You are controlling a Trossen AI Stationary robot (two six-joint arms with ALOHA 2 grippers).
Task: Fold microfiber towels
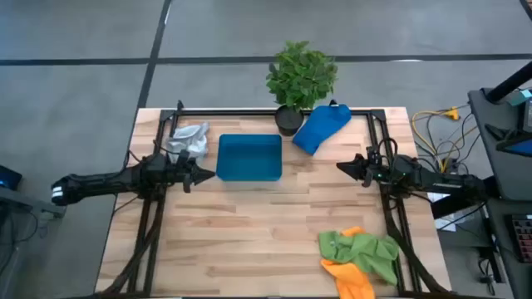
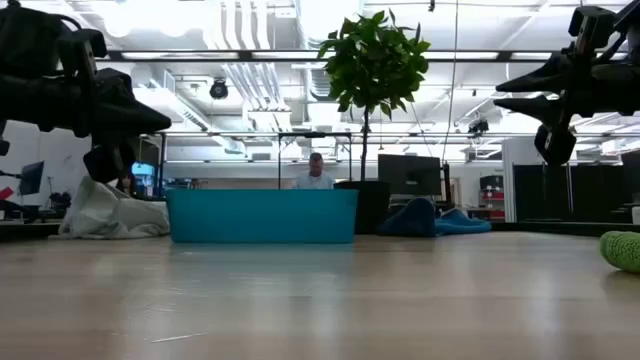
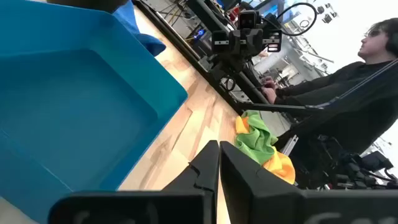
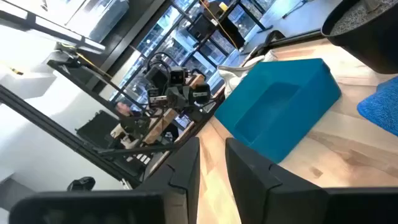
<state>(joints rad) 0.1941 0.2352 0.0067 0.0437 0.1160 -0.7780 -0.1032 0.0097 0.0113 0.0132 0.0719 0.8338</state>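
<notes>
High view: nothing folded yet.
Left gripper (image 1: 209, 174): fingers pinched together, empty.
Right gripper (image 1: 342, 168): narrow gap, empty.
Tip: spread blue towel (image 1: 321, 128) flat first.

Blue tray (image 1: 248, 158), green towel (image 1: 362, 249), orange towel (image 1: 349, 275)

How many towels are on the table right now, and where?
4. The grey-white towel lies left of the blue tray, the blue towel beside the potted plant, and the green towel overlaps the orange towel at the near right corner.
</notes>
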